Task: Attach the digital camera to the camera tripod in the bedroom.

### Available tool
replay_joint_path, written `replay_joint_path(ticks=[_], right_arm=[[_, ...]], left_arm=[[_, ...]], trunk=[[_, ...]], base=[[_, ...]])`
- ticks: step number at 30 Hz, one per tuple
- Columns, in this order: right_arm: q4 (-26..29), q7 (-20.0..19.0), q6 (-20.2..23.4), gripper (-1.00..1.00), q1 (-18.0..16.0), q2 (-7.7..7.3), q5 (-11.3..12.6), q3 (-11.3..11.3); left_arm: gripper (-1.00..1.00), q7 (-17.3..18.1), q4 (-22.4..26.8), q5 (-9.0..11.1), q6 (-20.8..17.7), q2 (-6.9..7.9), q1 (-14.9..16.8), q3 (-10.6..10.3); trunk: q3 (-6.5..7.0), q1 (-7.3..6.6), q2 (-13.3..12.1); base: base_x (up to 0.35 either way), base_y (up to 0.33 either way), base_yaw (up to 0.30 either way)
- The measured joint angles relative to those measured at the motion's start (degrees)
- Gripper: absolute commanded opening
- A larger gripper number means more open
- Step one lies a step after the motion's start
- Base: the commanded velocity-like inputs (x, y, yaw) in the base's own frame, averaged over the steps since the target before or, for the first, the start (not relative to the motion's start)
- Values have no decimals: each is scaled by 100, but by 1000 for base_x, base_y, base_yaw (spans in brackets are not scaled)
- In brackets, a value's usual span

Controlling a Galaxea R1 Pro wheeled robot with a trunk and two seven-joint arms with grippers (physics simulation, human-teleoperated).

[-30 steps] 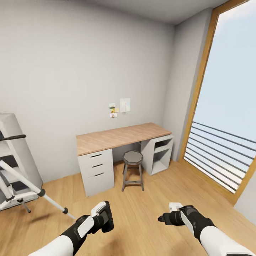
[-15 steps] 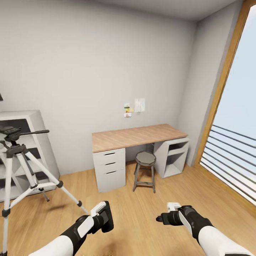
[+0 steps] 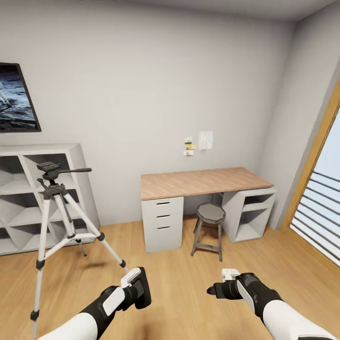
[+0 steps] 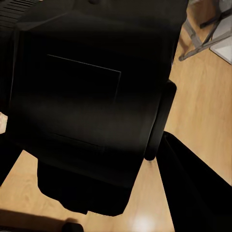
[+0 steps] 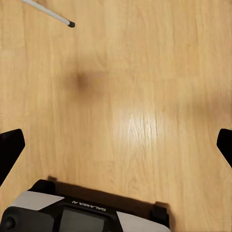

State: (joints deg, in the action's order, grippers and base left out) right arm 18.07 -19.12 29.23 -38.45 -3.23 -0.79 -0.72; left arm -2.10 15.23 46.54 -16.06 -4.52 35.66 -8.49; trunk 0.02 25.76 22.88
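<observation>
Left tool (image 3: 140, 286) gripped camera (image 4: 87, 101); right tool (image 5: 116, 145) gaped, empty. Tripod (image 3: 56, 222) stood left, by shelf (image 3: 28, 198). Advice: approach squarely, lower camera level onto head.

Home bedroom: desk (image 3: 203, 182), cube shelf (image 3: 28, 193).

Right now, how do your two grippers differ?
The left gripper is shut on the digital camera, a black box that blocks most of the left wrist view; the right gripper holds nothing. The left one's jaws clamp the box, while the right wrist view shows its fingertips spread wide over bare floor. Both hang low in front of the robot at a similar height.
</observation>
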Motion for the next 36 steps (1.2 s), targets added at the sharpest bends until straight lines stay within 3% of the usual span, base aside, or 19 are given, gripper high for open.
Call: replay_joint_path(ticks=[10, 15, 21, 22, 25, 28, 32, 36], right_arm=[[0, 1, 0, 100, -2, 1, -5, 0], [1, 1, 1, 100, 1, 1, -6, 0], [1, 0, 0, 100, 0, 1, -8, 0], [0, 0, 0, 100, 1, 1, -8, 0], [0, 1, 0, 100, 1, 1, -8, 0], [0, 0, 0, 100, 2, 1, -8, 0], [0, 1, 0, 100, -1, 1, -8, 0], [0, 1, 0, 100, 2, 1, -8, 0]], left_arm=[[-100, 8, -21, 30, 0, 51, 0, 6], [-100, 194, -136, 55, -2, 107, -1, 10], [-100, 1372, -449, 54, -9, 449, -1, 21], [-100, 1853, -567, 52, -8, 563, -1, 37], [-100, 2624, -768, 85, -12, 720, -1, 29], [-100, 3888, -1109, 158, -18, 955, 0, 40], [-100, 4346, -1221, 180, -26, 1061, 0, 34], [-100, 4525, -1262, 188, -31, 1107, 0, 23]], trunk=[[0, 0, 0], [0, 0, -1], [0, 0, 0], [0, 0, 0], [0, 0, 0], [0, 0, 0], [0, 0, 0], [0, 0, 0]], base=[[0, 0, 271], [0, 0, 271], [0, 0, 271], [0, 0, 271], [0, 0, 271], [0, 0, 271], [0, 0, 271], [0, 0, 271]])
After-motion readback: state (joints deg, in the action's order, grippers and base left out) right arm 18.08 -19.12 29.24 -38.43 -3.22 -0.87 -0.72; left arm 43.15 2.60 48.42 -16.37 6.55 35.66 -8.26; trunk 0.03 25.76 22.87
